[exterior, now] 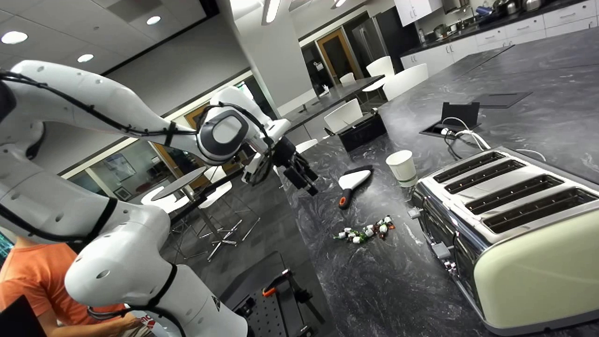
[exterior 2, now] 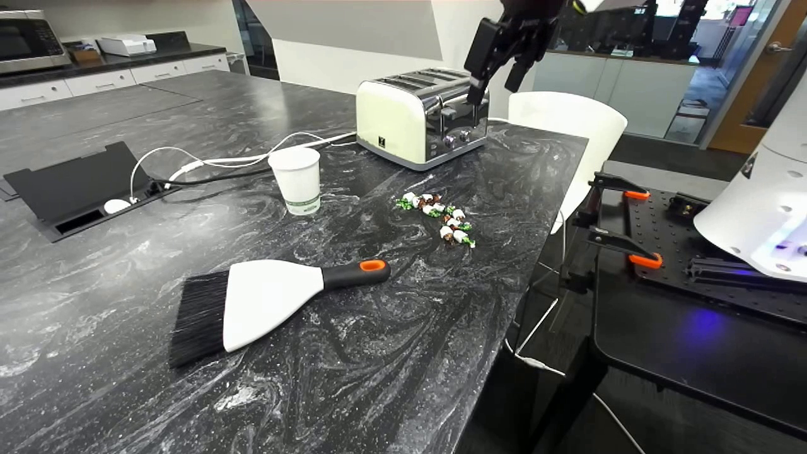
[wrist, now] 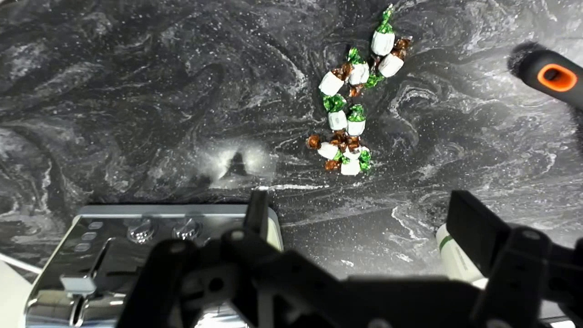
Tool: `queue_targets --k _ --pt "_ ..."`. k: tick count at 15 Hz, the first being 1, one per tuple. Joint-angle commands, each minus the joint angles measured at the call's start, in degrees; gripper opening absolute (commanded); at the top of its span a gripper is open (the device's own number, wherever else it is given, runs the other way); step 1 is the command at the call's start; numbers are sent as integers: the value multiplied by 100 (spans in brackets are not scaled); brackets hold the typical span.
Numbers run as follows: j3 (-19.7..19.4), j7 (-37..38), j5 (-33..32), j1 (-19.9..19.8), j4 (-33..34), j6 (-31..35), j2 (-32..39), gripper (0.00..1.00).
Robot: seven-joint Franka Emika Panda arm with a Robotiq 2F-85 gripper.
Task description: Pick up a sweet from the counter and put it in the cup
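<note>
Claw (wrist: 357, 209), empty, stands wide, presumably to pick from the wrapped sweets (wrist: 337, 120) near toaster (exterior 2: 410, 123) for the upright cup (exterior 2: 298, 181) there.

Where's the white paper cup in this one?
In an exterior view, the white paper cup stands on the counter, left of the toaster, with the sweets to its right and the hand brush in front.

4-slot toaster (exterior 2: 410, 120), black-bristled brush (exterior 2: 271, 299)
</note>
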Motion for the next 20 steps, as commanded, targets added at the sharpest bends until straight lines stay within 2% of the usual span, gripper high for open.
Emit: queue_targets --k 1,3,6,11,13,17,20 --pt "-47 353 -288 49 23 148 247 100" --pt "-100 453 -371 93 55 206 467 100" --pt "-130 443 -359 118 72 202 400 100" --pt "312 1432 -1331 -498 673 305 1607 100" --pt "320 1731 -1743 -590 893 322 2080 100" --pt "103 2223 -2655 -634 1366 597 3005 100" --pt "-221 2584 -3280 -563 1671 992 3612 100"
